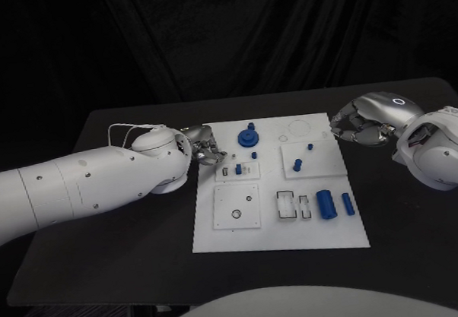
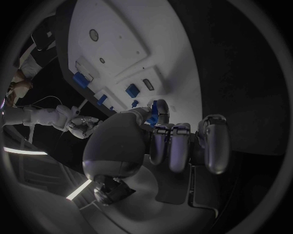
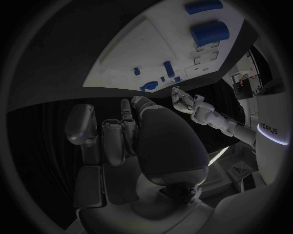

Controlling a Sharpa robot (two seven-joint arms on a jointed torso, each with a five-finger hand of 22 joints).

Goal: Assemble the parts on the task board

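A black tabletop (image 1: 117, 239) carries a single white task board (image 1: 303, 231), which lies flat near its middle and runs lengthwise from the far side toward the near edge. Dark tabletop surface shows on every side of the board, with wider strips to its left and right than at its far end. The tabletop's corners are rounded, and its near left corner stands out against the floor below

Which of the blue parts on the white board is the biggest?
The thick blue cylinder lying near the white task board's front edge, beside a much thinner blue rod. The other blue pieces are clearly smaller.
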